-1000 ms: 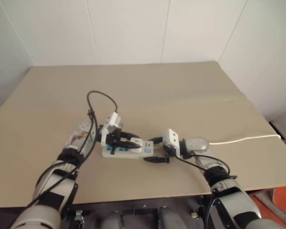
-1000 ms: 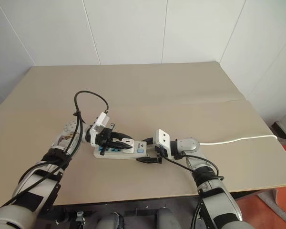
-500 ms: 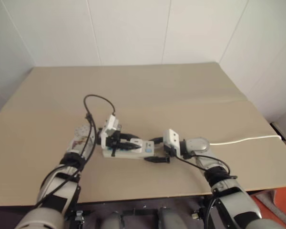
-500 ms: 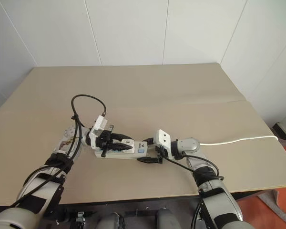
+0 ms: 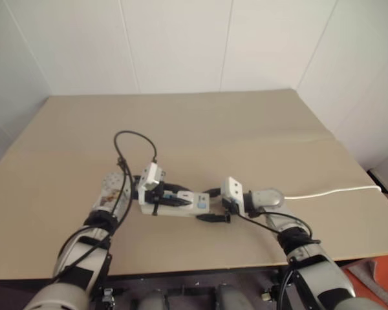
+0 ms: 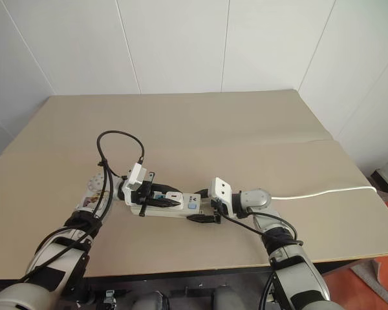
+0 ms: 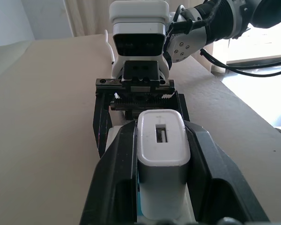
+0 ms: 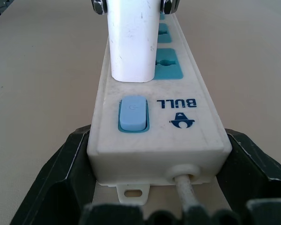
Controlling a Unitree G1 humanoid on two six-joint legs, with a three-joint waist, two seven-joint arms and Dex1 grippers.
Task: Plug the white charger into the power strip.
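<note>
Beige table (image 6: 246, 129): power strip (image 8: 159, 126) clamped endwise by right gripper (image 6: 207, 210); white charger (image 7: 160, 176), at nine o'clock of that grip, pinched by left gripper (image 7: 160, 187).

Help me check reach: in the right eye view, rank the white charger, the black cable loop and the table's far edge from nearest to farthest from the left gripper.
1. White charger: held in the left gripper, over the power strip.
2. Black cable loop: arching just behind that wrist.
3. Table's far edge: against the back wall.
</note>
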